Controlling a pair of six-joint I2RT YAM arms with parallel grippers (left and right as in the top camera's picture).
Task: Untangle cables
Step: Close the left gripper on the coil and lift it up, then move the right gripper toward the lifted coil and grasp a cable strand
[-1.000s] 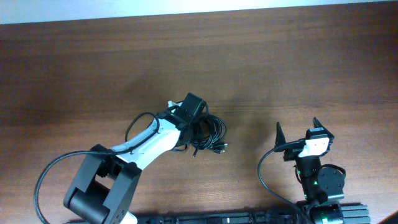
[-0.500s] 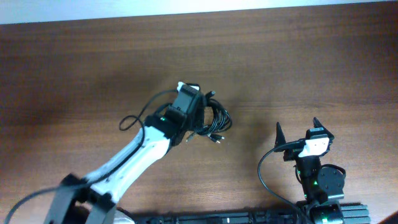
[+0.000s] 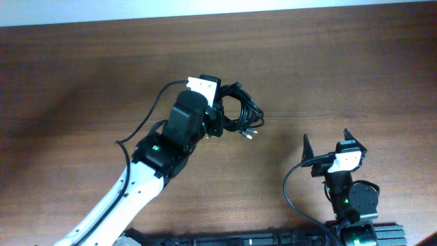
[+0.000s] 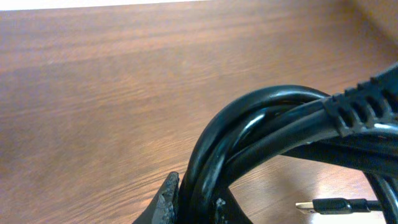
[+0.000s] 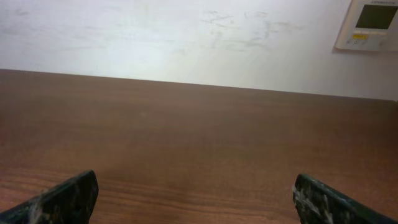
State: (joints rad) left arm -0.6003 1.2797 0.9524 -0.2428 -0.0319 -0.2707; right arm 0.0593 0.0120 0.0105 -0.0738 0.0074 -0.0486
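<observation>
A knotted bundle of thin black cables (image 3: 239, 113) hangs from my left gripper (image 3: 217, 117) above the middle of the wooden table. In the left wrist view the gripper (image 4: 198, 202) is shut on looped black strands of the cables (image 4: 261, 134), and a silvery plug end (image 4: 311, 205) sticks out at the lower right. A plug end also dangles at the bundle's lower right in the overhead view (image 3: 250, 134). My right gripper (image 3: 324, 145) is open and empty at the front right, far from the cables; its view (image 5: 196, 199) shows bare table and the wall behind it.
The wooden table (image 3: 328, 68) runs to a white wall at the back. The left arm's own thick black wire (image 3: 147, 116) loops to the left of the wrist. A wall thermostat (image 5: 372, 23) shows in the right wrist view.
My left arm has carried the cable bundle away from the front edge, toward the back and slightly right. The right arm has not moved.
</observation>
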